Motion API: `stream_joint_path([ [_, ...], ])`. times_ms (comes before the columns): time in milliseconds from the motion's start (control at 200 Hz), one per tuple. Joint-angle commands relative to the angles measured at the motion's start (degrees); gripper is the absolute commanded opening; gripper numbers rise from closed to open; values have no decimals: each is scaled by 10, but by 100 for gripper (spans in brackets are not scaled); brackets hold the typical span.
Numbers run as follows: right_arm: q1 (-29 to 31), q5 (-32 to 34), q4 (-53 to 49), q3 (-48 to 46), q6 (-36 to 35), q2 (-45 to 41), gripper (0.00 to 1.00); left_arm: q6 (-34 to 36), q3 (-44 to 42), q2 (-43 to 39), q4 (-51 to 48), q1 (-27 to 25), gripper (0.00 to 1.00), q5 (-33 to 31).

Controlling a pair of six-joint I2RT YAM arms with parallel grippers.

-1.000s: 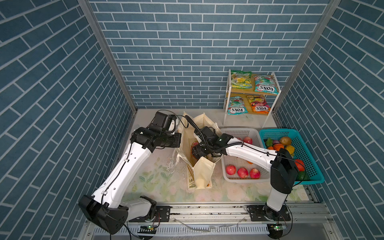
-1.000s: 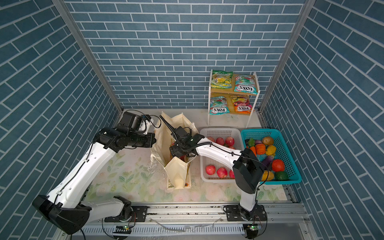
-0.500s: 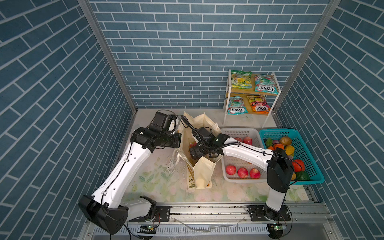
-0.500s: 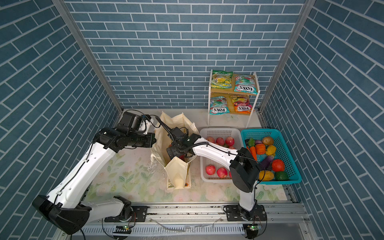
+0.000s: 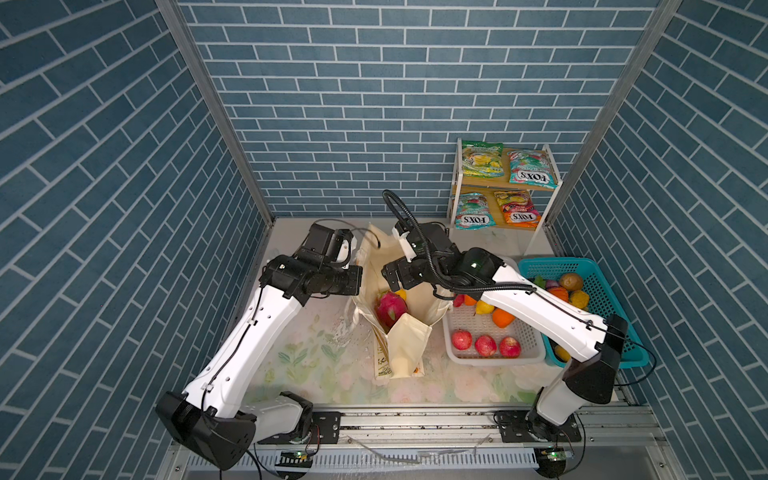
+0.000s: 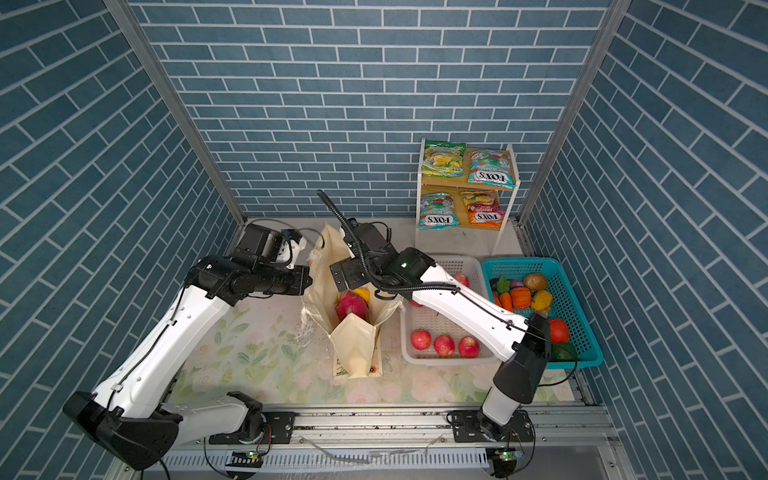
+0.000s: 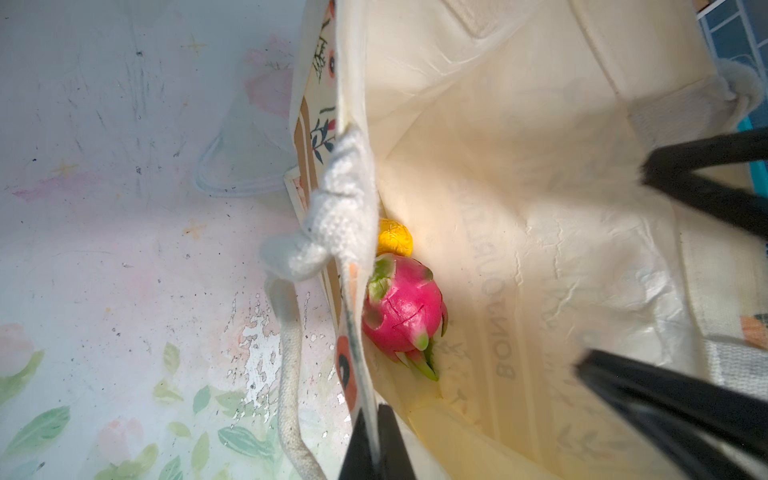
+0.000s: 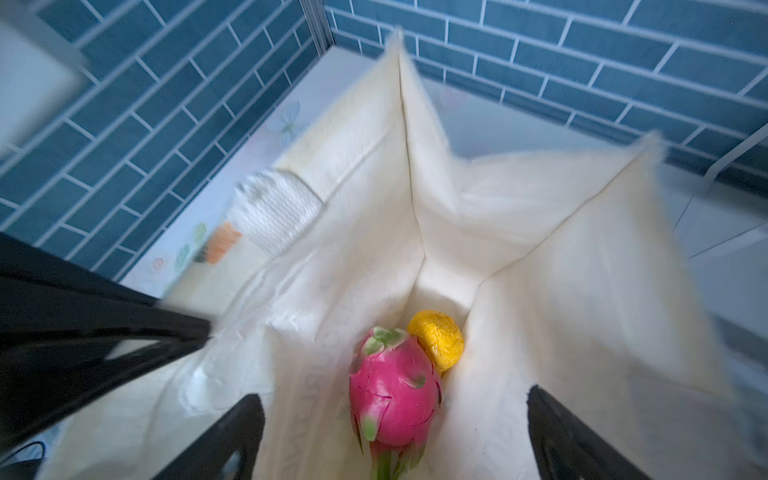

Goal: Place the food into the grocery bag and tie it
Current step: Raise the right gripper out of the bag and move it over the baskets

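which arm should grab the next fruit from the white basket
Right. The right arm has open, empty jaws above the grocery bag, next to the white basket. The left arm has its jaws shut on the bag's rim, probably propping it open.

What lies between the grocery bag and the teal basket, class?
The white basket sits between the grocery bag and the teal basket, holding red apples; the right arm reaches across above it. This shows in both top views.

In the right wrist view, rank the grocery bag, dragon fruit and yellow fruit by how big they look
1. grocery bag, filling most of the frame
2. dragon fruit
3. yellow fruit, partly hidden and farther, so less sure
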Motion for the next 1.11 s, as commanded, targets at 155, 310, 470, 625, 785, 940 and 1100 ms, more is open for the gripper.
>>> stream_joint_path([
  [155, 1, 124, -34, 27, -35, -106, 96, 6, 1, -20, -2, -2, 0, -8],
  [310, -33, 178, -60, -23, -32, -177, 95, 3, 0, -22, -2, -2, 0, -8],
  [470, -150, 138, -110, -122, 36, -247, 94, 0, -5, -27, -1, -2, 0, -7],
  [625, -234, 105, -150, -218, 85, -292, 93, -1, -7, -28, -3, -2, 0, -7],
  [785, -277, 59, -171, -299, 139, -307, 92, 1, -9, -29, -5, -2, 0, -9],
  [940, -304, 6, -156, -372, 187, -310, 90, 0, -11, -30, -3, -2, 0, -7],
  [1100, -312, -14, -138, -418, 218, -290, 88, -1, -12, -30, 0, -1, 0, -5],
])
